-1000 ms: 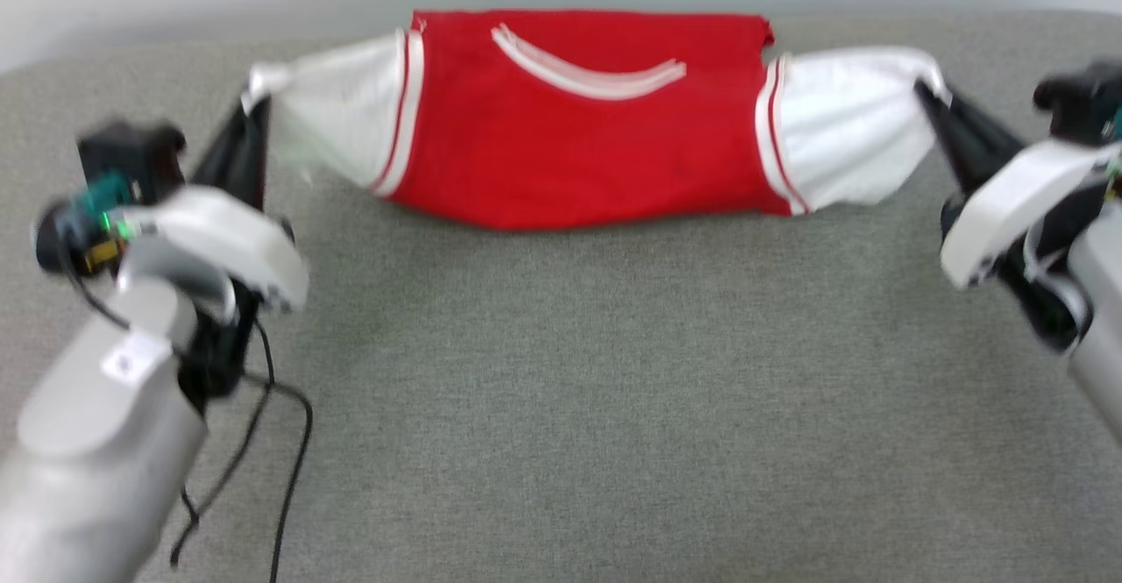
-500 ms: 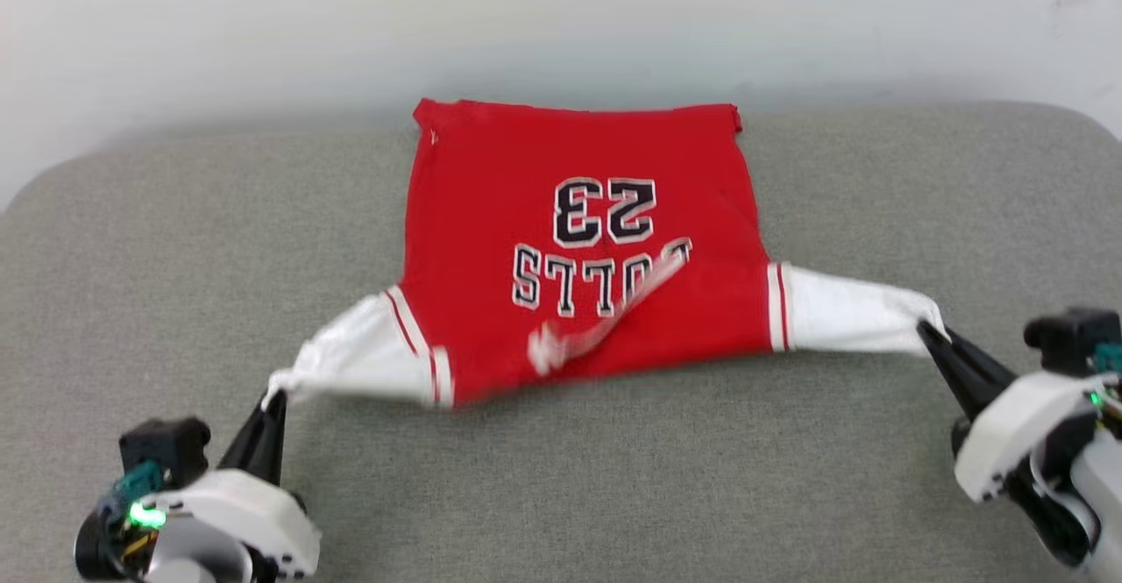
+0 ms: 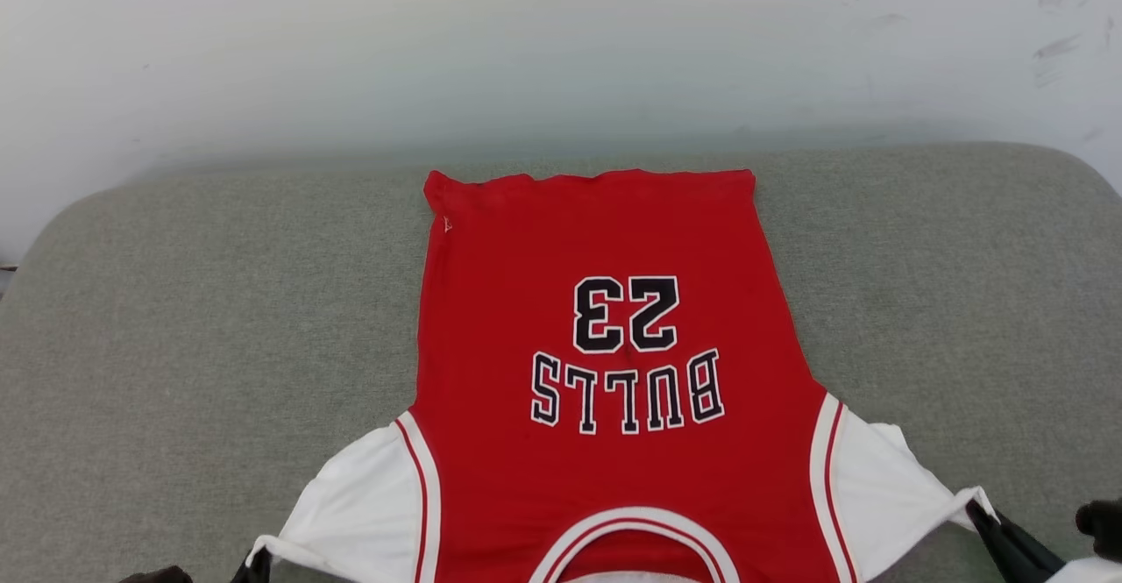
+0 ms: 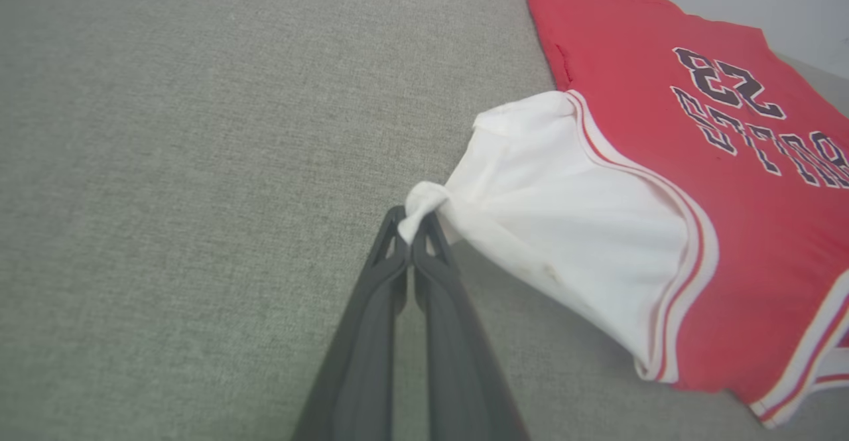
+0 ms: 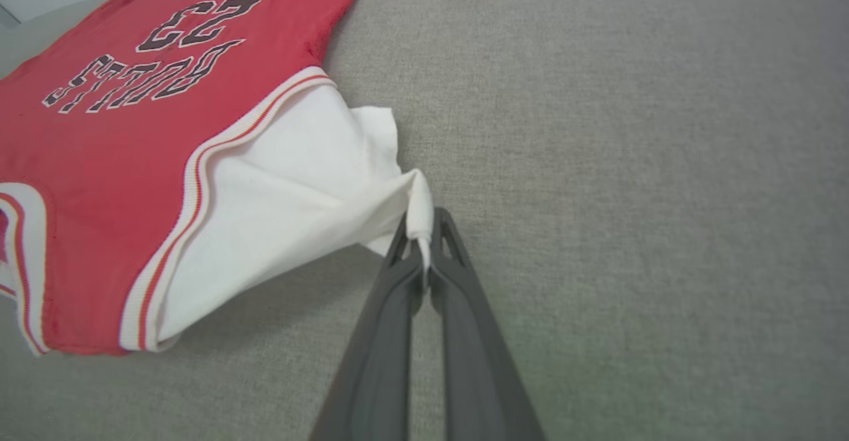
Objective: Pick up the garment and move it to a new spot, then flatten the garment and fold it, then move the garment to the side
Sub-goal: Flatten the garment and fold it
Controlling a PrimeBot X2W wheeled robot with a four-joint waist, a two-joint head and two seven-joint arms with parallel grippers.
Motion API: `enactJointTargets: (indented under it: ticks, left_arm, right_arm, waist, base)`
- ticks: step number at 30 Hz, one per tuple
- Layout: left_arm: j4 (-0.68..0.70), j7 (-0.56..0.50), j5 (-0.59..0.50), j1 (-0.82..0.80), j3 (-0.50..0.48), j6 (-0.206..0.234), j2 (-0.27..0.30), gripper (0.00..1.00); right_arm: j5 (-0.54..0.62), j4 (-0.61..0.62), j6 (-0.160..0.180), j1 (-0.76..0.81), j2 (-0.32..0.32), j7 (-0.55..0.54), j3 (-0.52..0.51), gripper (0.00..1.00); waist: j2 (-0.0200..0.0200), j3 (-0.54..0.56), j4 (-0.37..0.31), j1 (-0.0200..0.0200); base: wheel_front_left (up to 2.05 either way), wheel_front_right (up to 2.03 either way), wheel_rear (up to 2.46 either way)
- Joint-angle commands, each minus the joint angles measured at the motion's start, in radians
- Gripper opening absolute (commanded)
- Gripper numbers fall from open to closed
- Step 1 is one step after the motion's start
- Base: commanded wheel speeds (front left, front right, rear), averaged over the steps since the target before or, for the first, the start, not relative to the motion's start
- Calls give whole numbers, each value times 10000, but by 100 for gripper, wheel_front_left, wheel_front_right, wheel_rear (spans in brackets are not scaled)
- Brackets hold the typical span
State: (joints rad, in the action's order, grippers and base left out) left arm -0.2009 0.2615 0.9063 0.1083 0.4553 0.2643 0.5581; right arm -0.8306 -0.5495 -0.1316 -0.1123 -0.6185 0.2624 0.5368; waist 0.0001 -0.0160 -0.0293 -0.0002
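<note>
Nearest the robot, the left claw (image 4: pixel 412 227) is pinched shut on the bunched tip of the left sleeve (image 4: pixel 570 229). The right claw (image 5: pixel 424 229) is likewise clamped shut on the tip of the right sleeve (image 5: pixel 292 189). Each white sleeve is drawn out to a point towards its claw, and the shadow under it suggests the tip sits a little off the grey table (image 3: pixel 175 320).

The garment (image 3: pixel 491 320) lies spread in the middle of the table, printed side up. Its striped collar (image 3: pixel 635 517) is at the near end, and the red body runs away to the hem (image 3: pixel 596 187) near the far edge, below the pale wall (image 3: pixel 561 39).

Picking up and moving to a new spot look done. Flattening appears well along: the body lies smooth with hardly a wrinkle, but the sleeves are held in points and not yet laid flat. Left to do, by this reading, are letting the sleeves down flat, folding the garment, and moving it to the side
</note>
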Motion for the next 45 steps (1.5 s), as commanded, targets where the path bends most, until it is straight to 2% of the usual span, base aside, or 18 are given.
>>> enactJointTargets:
  ticks: [1, 8, 14, 15, 16, 17, 18, 22, 26, 32, 35, 39, 45]
  left_arm:
    - [-14, 49, -39, 128, -86, 32, 41, 0]
    - [59, 50, -127, 847, -392, -6, -241, 0]
    - [-4, 50, -322, 840, -428, -129, -503, 0]
    - [-4, 50, -365, 792, -423, -151, -521, 0]
    - [2, 50, -411, 750, -397, -155, -533, 0]
    - [4, 50, -451, 720, -361, -178, -555, 0]
    - [24, 50, -501, 682, -338, -183, -589, 0]
    - [186, 50, -718, 504, -312, -208, -692, 0]
    - [391, 50, -1002, 281, -318, -188, -801, 0]
    - [916, 50, -1503, -127, -406, -98, -920, 0]
    - [1136, 49, -1711, -427, -395, -95, -1006, 0]
    - [1400, 49, -1999, -931, -319, -148, -1188, 0]
    - [1624, 49, -2463, -1623, -288, -235, -1594, 0]
  right_arm:
    - [37, 19, 19, 173, -4, 3, -86, 0]
    - [435, 531, 20, 1733, 184, -401, -1094, 0]
    - [904, 1126, 19, 2234, 533, -812, -1887, 0]
    - [974, 1232, 19, 2243, 586, -873, -2034, 5]
    - [1043, 1346, 19, 2261, 645, -947, -2192, 35]
    - [1133, 1465, 19, 2271, 695, -996, -2341, 85]
    - [1199, 1588, 19, 2268, 731, -1032, -2500, 100]
    - [1212, 2382, 16, 2199, 869, -1192, -3403, 100]
    - [1418, 3537, 16, 1788, 636, -1427, -4561, 100]
    - [1814, 5138, 14, 188, 454, -2452, -5906, 100]
    - [1721, 5391, 14, -1115, 557, -3369, -6048, 100]
    - [1925, 5200, 16, -2912, 164, -4854, -5604, 100]
    - [1794, 4004, 14, -5454, -182, -7828, -4718, 100]
  waist:
    - [-1, -2, 2, 2]
    - [-1, -25, 108, 2]
    - [-1, -61, 144, 2]
    - [-1, -47, 150, 2]
    - [-1, -32, 160, 2]
    - [-1, -16, 164, 2]
    - [-1, -3, 167, 2]
    - [-1, -10, 239, 2]
    - [-1, -161, 381, 2]
    - [-1, -660, 701, 2]
    - [-1, -1071, 914, 2]
    - [-1, -1814, 1263, 2]
    - [-1, -2965, 1796, 2]
  base:
    - [0, 0, 0]
    - [0, 0, 0]
    - [0, 0, 0]
    - [0, 0, 0]
    - [0, 0, 0]
    - [0, 0, 0]
    - [0, 0, 0]
    - [0, 0, 0]
    - [0, 0, 0]
    - [0, 0, 0]
    - [0, 0, 0]
    - [0, 0, 0]
    - [0, 0, 0]
